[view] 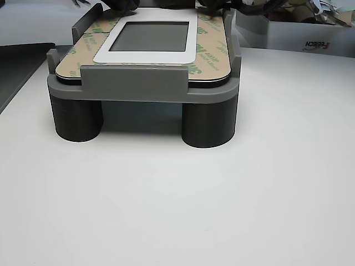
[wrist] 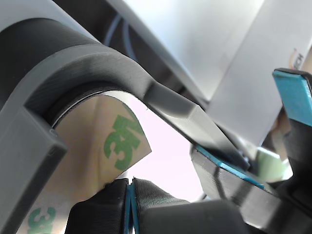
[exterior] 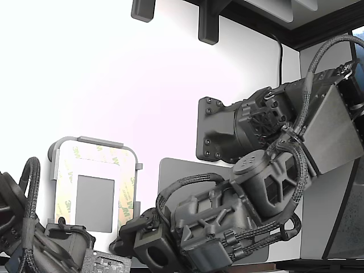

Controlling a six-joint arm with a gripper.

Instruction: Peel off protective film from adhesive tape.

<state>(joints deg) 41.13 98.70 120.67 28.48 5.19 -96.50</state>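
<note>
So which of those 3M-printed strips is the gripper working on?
The protective film along the frame's right side in the exterior view; the gripper sits at its lifted end, unlike the flat others.

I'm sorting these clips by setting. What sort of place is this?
Probably a lab or assembly workbench: a plain white table, a grey fixture tray holding a part bordered with 3M-printed protective film, and a robot arm.

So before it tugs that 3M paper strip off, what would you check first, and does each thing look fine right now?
1. Gripper closed at the protective film's lifted edge: ok; whether it actually pinches the film: cannot tell.
2. Film corner curled up off the tape: ok.
3. Tray sitting level on its round legs: ok.
4. Remaining adhesive tape border lying flat around the grey window: ok.
5. Second arm clear of the pull path: cannot tell.
</note>
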